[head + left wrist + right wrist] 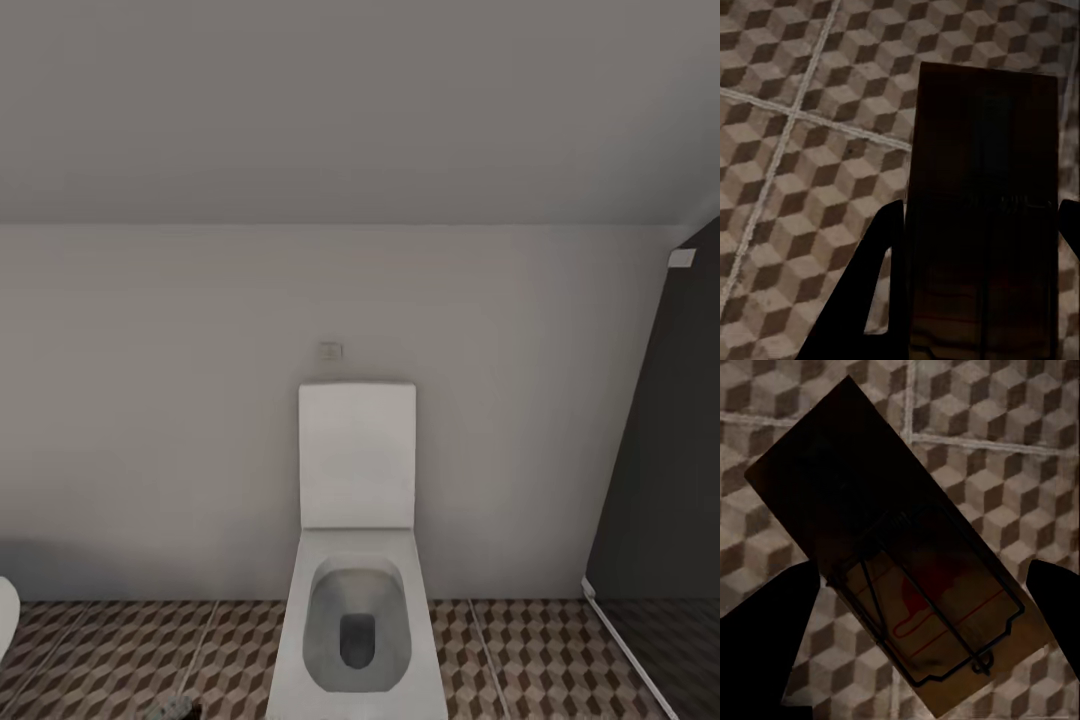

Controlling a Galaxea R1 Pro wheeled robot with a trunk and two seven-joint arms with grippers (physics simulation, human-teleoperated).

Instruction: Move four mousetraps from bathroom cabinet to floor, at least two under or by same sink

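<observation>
- Two small flat dark-brown wooden mousetraps in hand, one per arm: the left trap a plain dark slab at centre-right of the left wrist frame, the right trap lying diagonally from upper left to lower right of the right wrist frame, wire bar and red mark showing.
- Left gripper pinching its trap, dark fingers hard against both long edges.
- Right gripper flanking its trap with fingers at lower left and lower right; grip likely, though contact at the edges unclear, so not possible to tell for certain.
- Cube-patterned brown, beige and white tiled bathroom floor beneath both traps, pale grout lines crossing.
- White rectangular toilet at lower centre of the head frame, lid up, bowl holding nothing visible; dark panel at right; grey wall behind.
- Step in hand, by judgement: carrying traps toward a drop point.
- Next move calls for turning away from the toilet, finding the sink, lowering both traps flat beside or under it.
</observation>
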